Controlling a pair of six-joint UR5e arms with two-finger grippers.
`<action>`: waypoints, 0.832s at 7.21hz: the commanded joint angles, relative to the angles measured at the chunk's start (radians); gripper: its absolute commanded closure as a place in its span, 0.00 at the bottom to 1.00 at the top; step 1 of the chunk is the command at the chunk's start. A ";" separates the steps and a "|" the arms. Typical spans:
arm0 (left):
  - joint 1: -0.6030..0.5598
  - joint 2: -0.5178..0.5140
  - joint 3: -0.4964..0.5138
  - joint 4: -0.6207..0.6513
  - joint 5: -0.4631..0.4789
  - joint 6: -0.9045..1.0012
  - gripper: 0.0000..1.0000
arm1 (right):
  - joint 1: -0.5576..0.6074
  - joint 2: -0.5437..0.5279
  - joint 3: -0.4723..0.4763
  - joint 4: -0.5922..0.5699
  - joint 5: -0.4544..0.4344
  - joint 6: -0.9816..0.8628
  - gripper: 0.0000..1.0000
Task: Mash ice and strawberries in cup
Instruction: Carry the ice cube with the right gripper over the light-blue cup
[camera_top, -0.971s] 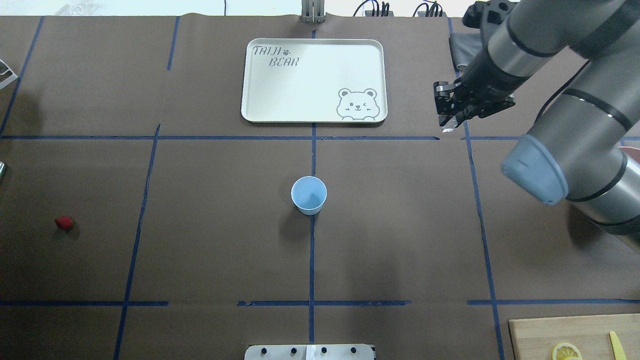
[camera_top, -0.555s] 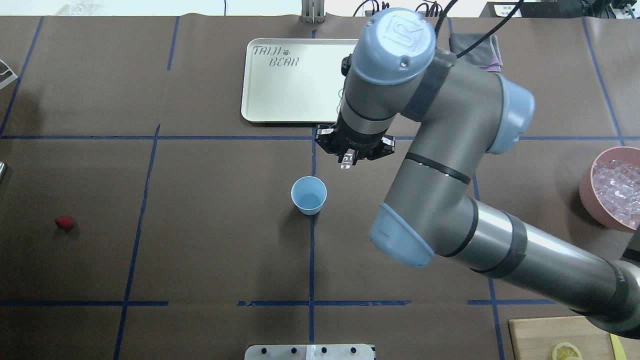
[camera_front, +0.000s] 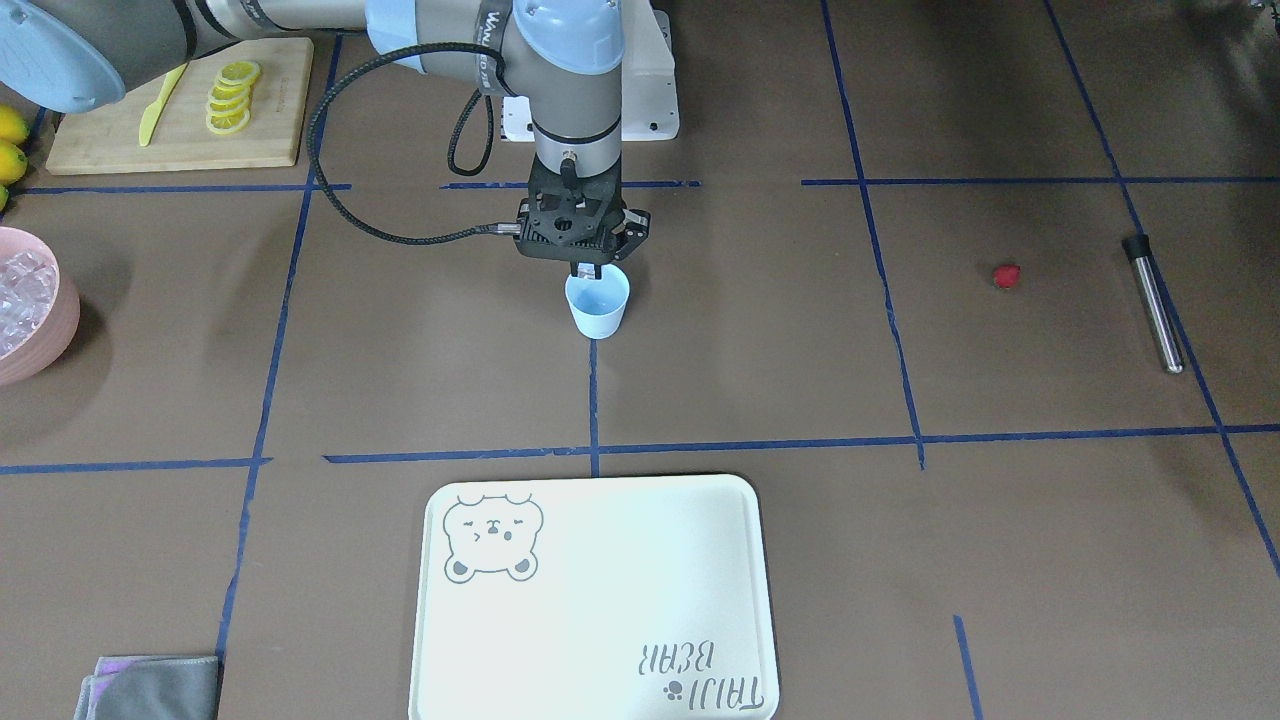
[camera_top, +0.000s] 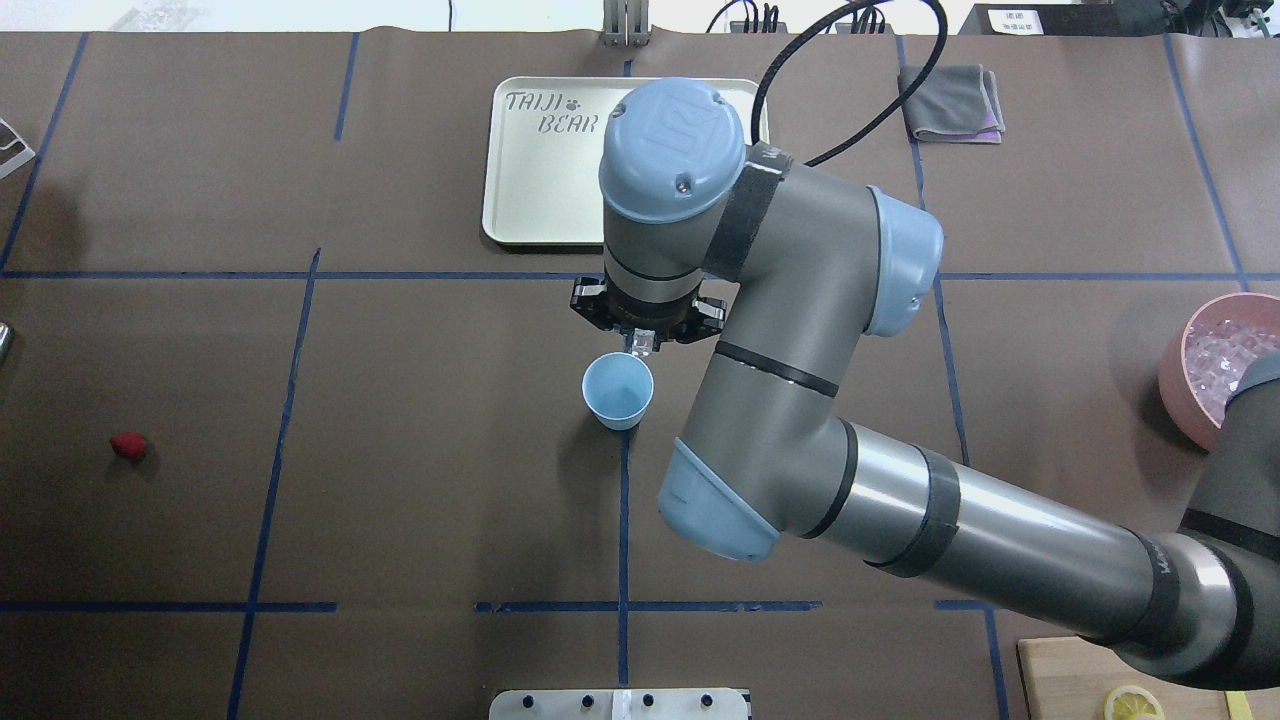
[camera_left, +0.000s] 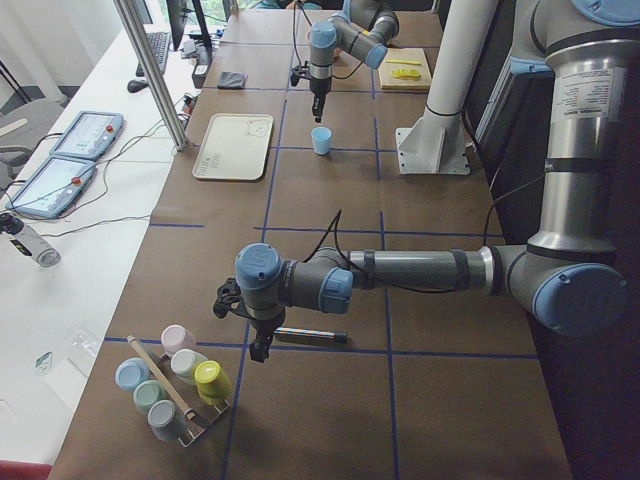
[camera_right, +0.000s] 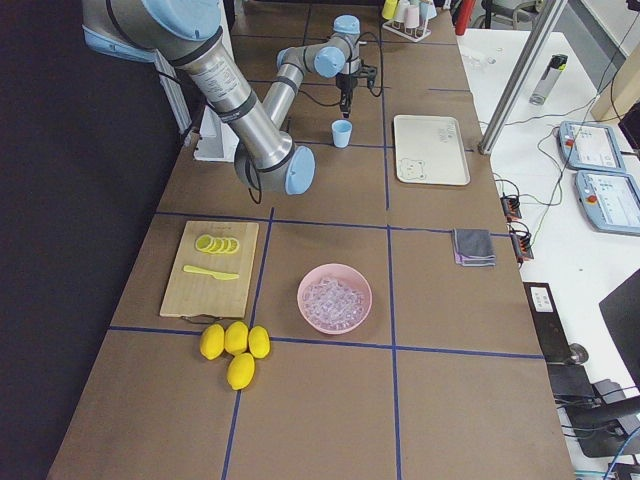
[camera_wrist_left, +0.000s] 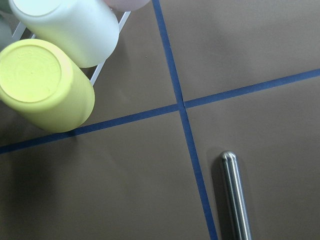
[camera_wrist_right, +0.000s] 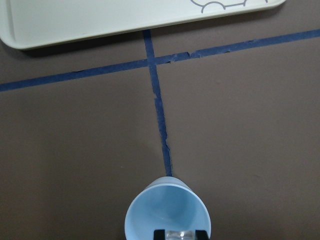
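At centre frame, the right tool (camera_top: 640, 345) pinches an ice cube (camera_wrist_right: 181, 234) just above the cup (camera_top: 618, 392). The strawberry (camera_top: 127, 446) lies far left on the worktop (camera_top: 400, 500); the left tool (camera_left: 257, 350) is too small to judge.

- Bright, even light from above; the cup (camera_top: 618, 392) and pink bowl (camera_front: 66, 318) cast soft, faint shadows.
- The tray (camera_front: 620, 580) is evenly lit, its print clear.
- The rod (camera_wrist_left: 235, 200) carries a bright streak.
- Far left of the right-side view is black.
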 joint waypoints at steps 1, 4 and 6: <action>0.001 0.000 0.000 0.000 0.000 0.000 0.00 | -0.024 0.002 -0.025 0.021 -0.027 0.010 1.00; 0.001 0.000 0.003 0.000 0.000 0.000 0.00 | -0.036 -0.007 -0.035 0.046 -0.036 0.001 0.01; 0.003 0.000 0.003 0.000 0.002 0.000 0.00 | -0.036 -0.004 -0.033 0.048 -0.036 0.004 0.01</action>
